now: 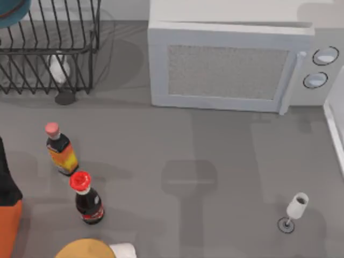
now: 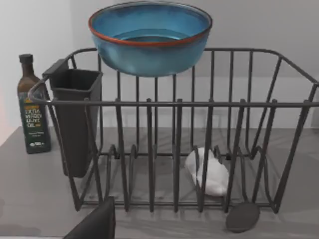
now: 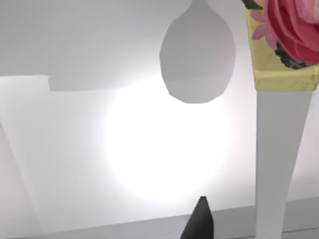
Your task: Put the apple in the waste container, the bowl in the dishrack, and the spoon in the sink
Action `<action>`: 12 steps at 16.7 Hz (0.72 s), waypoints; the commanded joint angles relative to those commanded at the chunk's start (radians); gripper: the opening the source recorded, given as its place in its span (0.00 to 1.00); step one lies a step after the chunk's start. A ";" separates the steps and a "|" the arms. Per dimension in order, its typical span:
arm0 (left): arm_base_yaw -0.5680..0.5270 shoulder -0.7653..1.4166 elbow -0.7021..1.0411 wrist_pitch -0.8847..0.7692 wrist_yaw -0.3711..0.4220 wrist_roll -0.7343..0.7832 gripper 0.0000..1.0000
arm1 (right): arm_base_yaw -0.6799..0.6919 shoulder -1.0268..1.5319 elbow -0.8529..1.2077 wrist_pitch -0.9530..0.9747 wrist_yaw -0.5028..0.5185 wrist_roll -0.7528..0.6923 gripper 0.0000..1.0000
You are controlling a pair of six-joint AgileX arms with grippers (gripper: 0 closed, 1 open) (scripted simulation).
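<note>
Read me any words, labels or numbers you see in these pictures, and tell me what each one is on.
"OLIVE OIL", roughly: on the dark label of the dark glass bottle beside the black wire dishrack; the smaller print there is too small to read.
Orange-yellow label on the pink-capped bottle: no legible text.
Red label on the red-capped dark bottle: too blurred to read.
White microwave: no readable markings.

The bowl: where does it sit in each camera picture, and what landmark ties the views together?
Top view: the teal bowl shows as a sliver at the upper left corner, over the dishrack.
Left wrist view: the bowl sits at top centre, at the level of the dishrack's top rail.
Right wrist view: not in it.
Shared landmark: the white object lying inside the rack.
</note>
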State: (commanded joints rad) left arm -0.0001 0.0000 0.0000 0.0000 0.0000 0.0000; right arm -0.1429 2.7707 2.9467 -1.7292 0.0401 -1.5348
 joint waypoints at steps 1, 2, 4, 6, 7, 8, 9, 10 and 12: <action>0.000 0.000 0.000 0.000 0.000 0.000 1.00 | 0.000 0.013 0.024 -0.006 0.001 -0.001 0.00; 0.000 0.000 0.000 0.000 0.000 0.000 1.00 | 0.000 0.029 0.051 -0.014 0.002 -0.002 0.00; 0.000 0.000 0.000 0.000 0.000 0.000 1.00 | 0.000 0.067 0.102 -0.035 0.002 -0.003 0.00; 0.000 0.000 0.000 0.000 0.000 0.000 1.00 | 0.001 0.108 0.146 -0.060 0.000 -0.006 0.00; 0.000 0.000 0.000 0.000 0.000 0.000 1.00 | 0.000 0.131 0.163 -0.075 -0.002 -0.008 0.00; 0.000 0.000 0.000 0.000 0.000 0.000 1.00 | 0.000 0.154 0.179 -0.090 -0.004 -0.009 0.00; 0.000 0.000 0.000 0.000 0.000 0.000 1.00 | 0.001 0.178 0.196 -0.105 -0.006 -0.010 0.00; 0.000 0.000 0.000 0.000 0.000 0.000 1.00 | 0.001 0.198 0.215 -0.120 -0.008 -0.009 0.00; 0.000 0.000 0.000 0.000 0.000 0.000 1.00 | 0.002 0.228 0.261 -0.146 -0.011 -0.007 0.00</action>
State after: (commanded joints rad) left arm -0.0001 0.0000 0.0000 0.0000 0.0000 0.0000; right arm -0.1406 2.9992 3.2081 -1.8754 0.0291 -1.5421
